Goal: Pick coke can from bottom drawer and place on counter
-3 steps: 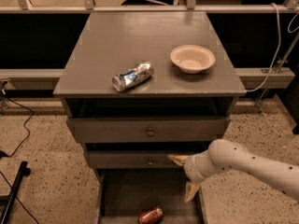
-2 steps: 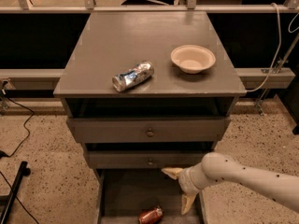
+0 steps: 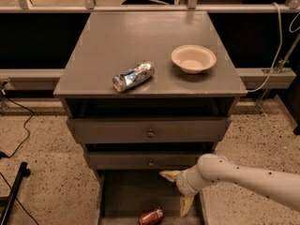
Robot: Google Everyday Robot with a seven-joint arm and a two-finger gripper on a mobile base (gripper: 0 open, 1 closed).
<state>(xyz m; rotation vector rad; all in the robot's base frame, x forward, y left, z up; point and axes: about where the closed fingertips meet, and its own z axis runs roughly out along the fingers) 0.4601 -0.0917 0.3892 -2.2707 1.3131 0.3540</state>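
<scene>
The red coke can (image 3: 151, 216) lies on its side on the floor of the open bottom drawer (image 3: 126, 196), near the frame's bottom edge. My gripper (image 3: 178, 190) hangs over the drawer's right side, up and to the right of the can, apart from it. Its two yellowish fingers are spread open, one (image 3: 169, 175) pointing left, the other (image 3: 186, 204) pointing down. They hold nothing. The white arm comes in from the lower right. The grey counter (image 3: 145, 36) is the cabinet's top.
A dented silver-and-blue can (image 3: 133, 76) lies on the counter at centre left. A beige bowl (image 3: 193, 58) stands at its right. Two shallower drawers with knobs (image 3: 150, 133) sit above the bottom one. Cables and a black stand leg (image 3: 14, 191) lie on the floor at left.
The gripper has moved down and left, from in front of the middle drawer to over the bottom drawer, closer to the coke can. The can has not moved.
</scene>
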